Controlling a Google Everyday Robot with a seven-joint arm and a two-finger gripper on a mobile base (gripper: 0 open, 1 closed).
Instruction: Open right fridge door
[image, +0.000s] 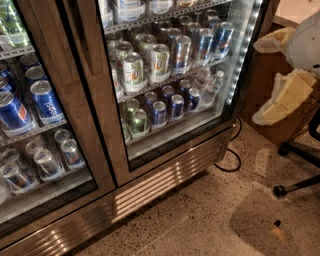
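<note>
The fridge (165, 182) fills the left and middle of the camera view, with a ribbed steel grille along its base. The right fridge door (102, 115) is a steel-framed glass pane with rows of cans behind it, and it sits flush with the frame. Its dark vertical handle (81, 40) runs along the door's left edge near the top. My gripper (275, 70) hangs at the far right edge, to the right of the fridge's right side and apart from it. Its two cream-yellow fingers (289, 95) are spread open with nothing between them.
The left glass door (45, 105) shows blue Pepsi cans. A black cable (231, 162) loops on the speckled floor by the fridge's right corner. A brown wooden cabinet (257, 95) stands behind the gripper. An office chair base (300, 186) is at the lower right.
</note>
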